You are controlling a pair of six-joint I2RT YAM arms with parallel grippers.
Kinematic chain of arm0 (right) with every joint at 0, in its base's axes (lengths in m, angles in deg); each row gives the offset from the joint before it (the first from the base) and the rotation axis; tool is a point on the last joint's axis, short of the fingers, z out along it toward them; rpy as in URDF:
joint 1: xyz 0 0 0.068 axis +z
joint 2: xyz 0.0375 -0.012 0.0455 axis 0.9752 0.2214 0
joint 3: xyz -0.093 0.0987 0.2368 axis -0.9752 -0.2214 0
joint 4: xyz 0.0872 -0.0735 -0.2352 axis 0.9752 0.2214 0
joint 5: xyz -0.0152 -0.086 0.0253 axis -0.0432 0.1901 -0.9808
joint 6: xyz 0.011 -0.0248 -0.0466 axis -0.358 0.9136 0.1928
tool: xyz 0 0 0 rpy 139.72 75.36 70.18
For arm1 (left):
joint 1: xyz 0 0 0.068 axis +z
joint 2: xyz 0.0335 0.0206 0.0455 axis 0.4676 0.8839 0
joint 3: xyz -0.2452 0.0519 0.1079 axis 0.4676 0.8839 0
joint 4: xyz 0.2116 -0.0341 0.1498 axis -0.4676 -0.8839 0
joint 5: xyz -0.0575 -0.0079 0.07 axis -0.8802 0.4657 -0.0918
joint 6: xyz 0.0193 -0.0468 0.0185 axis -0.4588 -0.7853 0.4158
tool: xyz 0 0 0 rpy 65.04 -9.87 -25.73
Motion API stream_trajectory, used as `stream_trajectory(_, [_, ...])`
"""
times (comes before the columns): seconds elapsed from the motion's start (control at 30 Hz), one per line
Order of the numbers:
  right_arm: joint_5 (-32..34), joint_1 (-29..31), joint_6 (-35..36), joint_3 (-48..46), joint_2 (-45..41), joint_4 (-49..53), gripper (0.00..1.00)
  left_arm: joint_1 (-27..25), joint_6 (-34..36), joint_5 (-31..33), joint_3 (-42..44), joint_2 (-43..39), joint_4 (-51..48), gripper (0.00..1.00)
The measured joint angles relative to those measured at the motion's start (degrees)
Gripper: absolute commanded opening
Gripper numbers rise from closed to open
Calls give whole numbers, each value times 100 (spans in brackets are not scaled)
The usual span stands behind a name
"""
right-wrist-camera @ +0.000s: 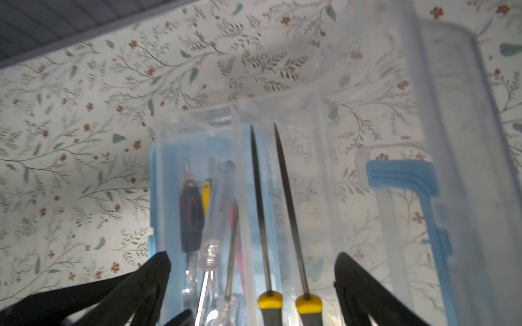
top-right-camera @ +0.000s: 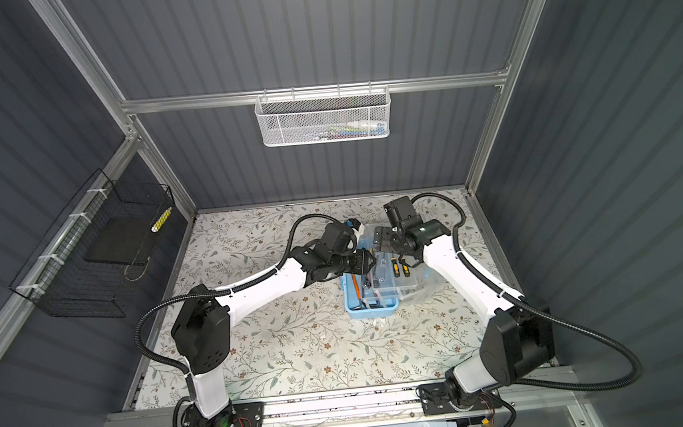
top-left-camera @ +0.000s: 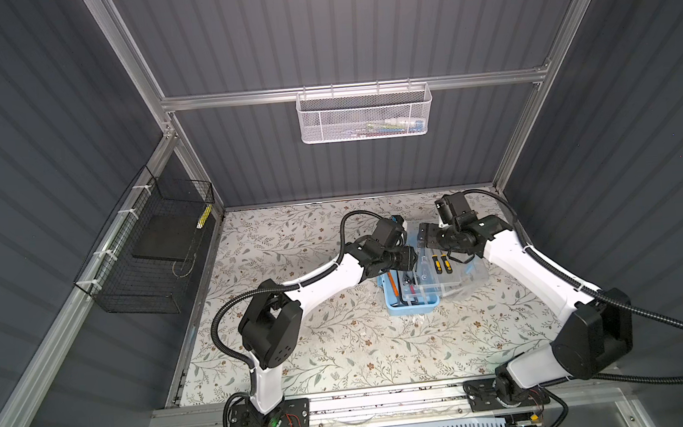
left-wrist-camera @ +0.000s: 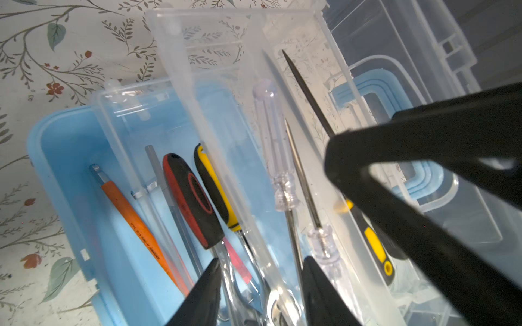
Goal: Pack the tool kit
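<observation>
Floral table [top-left-camera: 342,348] holds box [top-left-camera: 412,308] with most tools [left-wrist-camera: 192,197] in (lid [right-wrist-camera: 452,113] not yet shut); right gripper [right-wrist-camera: 254,258] wide, left gripper [left-wrist-camera: 261,261] narrower, grip unclear.

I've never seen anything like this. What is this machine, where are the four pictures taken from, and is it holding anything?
These are two white-and-black robot arms, left and right, bolted at the edge of a floral-patterned table. Two pictures look down from overhead; the other two come from a camera on each arm's wrist. On the table sits a light blue plastic tool box with a clear plastic tray resting partly over it; tools lie in both. Both arms' jaws stand open above it, gripping nothing I can see. Seen between the right arm's jaws are two yellow-and-black-handled pointed tools.
</observation>
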Motion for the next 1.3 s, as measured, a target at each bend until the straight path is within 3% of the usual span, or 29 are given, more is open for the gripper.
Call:
stream_trajectory(0.17, [-219, 63, 0, 164, -612, -83, 99, 0, 0, 28, -26, 0, -57, 48])
stream_trajectory(0.4, [68, -33, 190, 94, -1639, -79, 99, 0, 0, 63, -26, 0, -63, 48])
stream_trajectory(0.63, [-205, -1025, 275, -1108, -2227, -249, 99, 0, 0, 72, -26, 0, -66, 48])
stream_trajectory(0.83, [-601, -1484, 278, -1762, -2450, -365, 99, 0, -2, 87, -26, 0, -63, 48])
stream_trajectory(1.3, [-1469, -1773, 50, -2100, -2227, -782, 99, 0, 0, 107, -24, 0, -68, 48])
